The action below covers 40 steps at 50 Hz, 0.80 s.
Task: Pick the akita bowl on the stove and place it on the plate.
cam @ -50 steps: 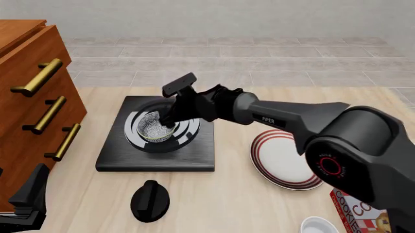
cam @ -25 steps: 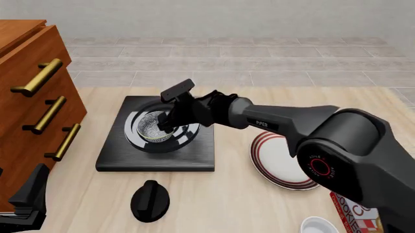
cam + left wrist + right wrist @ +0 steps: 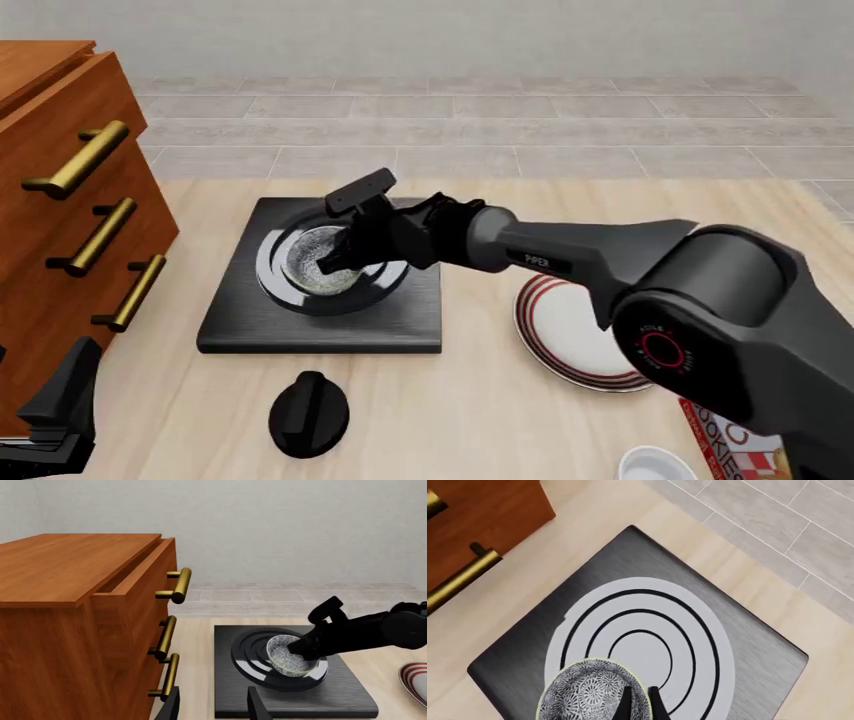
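Observation:
The akita bowl (image 3: 315,266) (image 3: 288,656) (image 3: 587,694) sits on the burner rings of the black stove (image 3: 400,322) (image 3: 347,696) (image 3: 747,645), speckled inside and tipped slightly in the left wrist view. My right gripper (image 3: 343,254) (image 3: 639,703) reaches in from the right and is shut on the bowl's near rim, one finger inside and one outside. The red-ringed plate (image 3: 577,335) (image 3: 417,679) lies to the right of the stove, partly under the right arm. My left gripper (image 3: 215,709) (image 3: 60,412) stands open at the table's near left corner, holding nothing.
A wooden drawer cabinet (image 3: 67,230) (image 3: 87,630) with brass handles stands left of the stove. A black oval knob (image 3: 308,412) lies in front of the stove. A cookie box (image 3: 741,445) and a plain white bowl (image 3: 657,466) sit at the near right.
My right gripper has sunk lower onto the bowl's rim and closed on it. The bowl has shifted slightly on the burner. The left arm has not moved.

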Motion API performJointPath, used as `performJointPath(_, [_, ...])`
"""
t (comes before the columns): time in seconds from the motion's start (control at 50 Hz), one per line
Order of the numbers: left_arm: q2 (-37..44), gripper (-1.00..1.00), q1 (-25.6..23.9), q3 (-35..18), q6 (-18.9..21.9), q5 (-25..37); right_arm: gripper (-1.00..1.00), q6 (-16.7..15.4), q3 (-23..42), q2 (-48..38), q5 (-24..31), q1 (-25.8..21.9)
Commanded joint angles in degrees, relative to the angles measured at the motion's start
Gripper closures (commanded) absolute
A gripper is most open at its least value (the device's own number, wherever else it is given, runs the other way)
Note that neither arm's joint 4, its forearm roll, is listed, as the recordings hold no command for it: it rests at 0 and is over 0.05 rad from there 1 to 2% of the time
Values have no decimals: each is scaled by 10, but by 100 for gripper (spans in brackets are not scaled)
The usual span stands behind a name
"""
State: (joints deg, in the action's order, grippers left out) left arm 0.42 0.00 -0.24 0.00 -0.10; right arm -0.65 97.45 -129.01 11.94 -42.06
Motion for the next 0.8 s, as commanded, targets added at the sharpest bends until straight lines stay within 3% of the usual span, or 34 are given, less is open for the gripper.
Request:
performJointPath(0.02, [0, -100, 0, 0, 0, 0, 100, 1, -23, 9, -5, -4])
performJointPath(0.34, [0, -100, 0, 0, 0, 0, 100, -22, -55, 65, 2, 12])
performJointPath(0.8, [0, -100, 0, 0, 0, 0, 100, -28, -132, 145, -13, 17])
